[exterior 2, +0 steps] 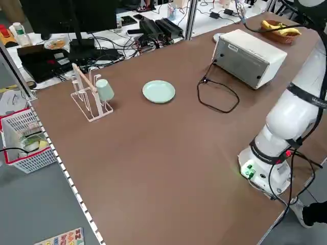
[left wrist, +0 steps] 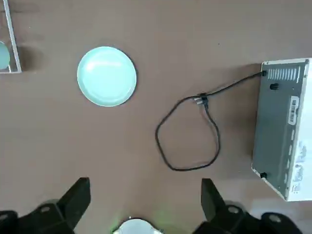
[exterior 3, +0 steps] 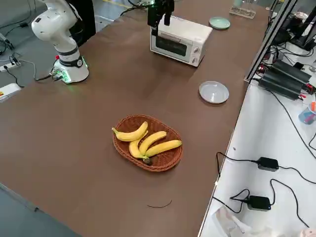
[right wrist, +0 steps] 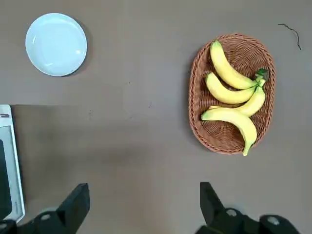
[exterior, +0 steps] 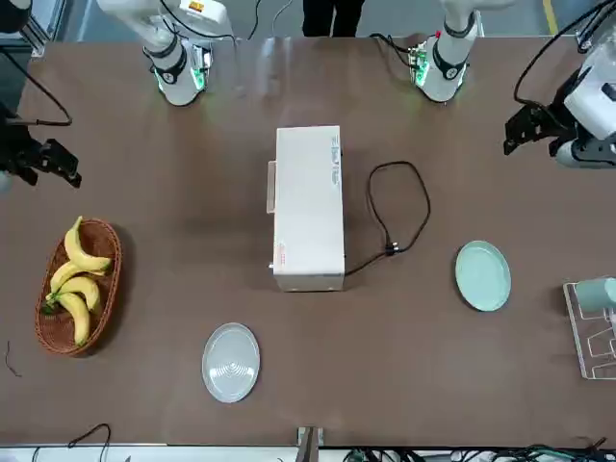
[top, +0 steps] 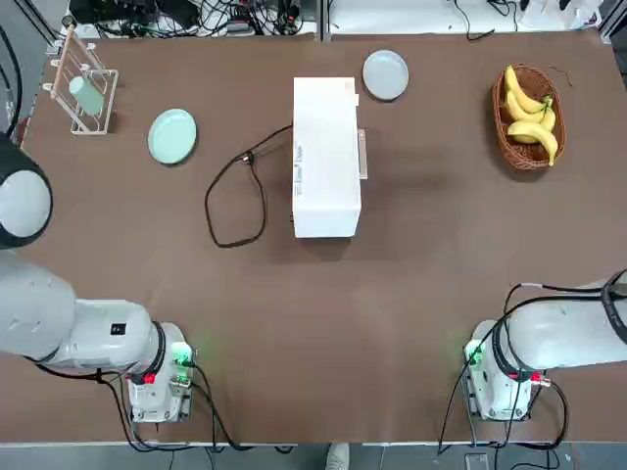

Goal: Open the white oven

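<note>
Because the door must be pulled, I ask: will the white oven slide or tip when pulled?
The white oven is a low, wide box, so it probably will not tip. It may slide on the smooth table. Its slack power cord should not restrain it.

So there's a wicker basket (top: 529, 117) with four bananas (top: 530, 110) sitting near the far right corner of the brown table (top: 392, 294). A pale blue-grey plate (top: 385, 74) sits close to the far edge, around the middle. A mint green plate (top: 172, 136) is over toward the far left, and just beside it in the far left corner is a little rack (top: 83, 88) holding a green cup (top: 86, 94).
</note>
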You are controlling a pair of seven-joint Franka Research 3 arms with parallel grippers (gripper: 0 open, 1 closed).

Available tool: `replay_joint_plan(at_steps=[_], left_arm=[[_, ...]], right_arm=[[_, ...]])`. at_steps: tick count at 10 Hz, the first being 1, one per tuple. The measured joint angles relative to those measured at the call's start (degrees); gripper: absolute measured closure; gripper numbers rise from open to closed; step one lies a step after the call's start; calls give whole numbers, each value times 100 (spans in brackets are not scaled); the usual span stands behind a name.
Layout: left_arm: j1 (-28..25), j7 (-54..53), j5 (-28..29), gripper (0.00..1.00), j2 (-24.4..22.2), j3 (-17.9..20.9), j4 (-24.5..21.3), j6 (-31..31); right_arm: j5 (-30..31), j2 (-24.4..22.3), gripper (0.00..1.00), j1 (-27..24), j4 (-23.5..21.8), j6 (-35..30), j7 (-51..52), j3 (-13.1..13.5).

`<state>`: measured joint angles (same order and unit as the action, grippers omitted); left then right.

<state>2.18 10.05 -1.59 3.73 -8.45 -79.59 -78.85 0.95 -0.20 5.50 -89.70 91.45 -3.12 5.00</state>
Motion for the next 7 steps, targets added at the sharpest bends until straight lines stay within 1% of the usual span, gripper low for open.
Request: replay_joint_plan(at_steps=[2, 4, 5, 6, 7], left_arm=[[130, 315, -92, 2, 101, -185, -4, -153], [132, 599, -178, 10, 182, -454, -23, -236], [134, 743, -204, 25, 234, -612, -34, -245], [136, 829, -225, 43, 303, -774, -55, -249], [139, 886, -227, 49, 398, -948, -87, -283]], right_arm=[[0, 26, 0, 13, -2, 18, 2, -1], [0, 37, 0, 14, -4, 33, 2, -2], [0, 45, 0, 14, -11, 33, 2, -2], [0, 56, 1, 14, -25, 33, 2, -2], [-13, 76, 3, 14, -51, 38, 2, -2]])
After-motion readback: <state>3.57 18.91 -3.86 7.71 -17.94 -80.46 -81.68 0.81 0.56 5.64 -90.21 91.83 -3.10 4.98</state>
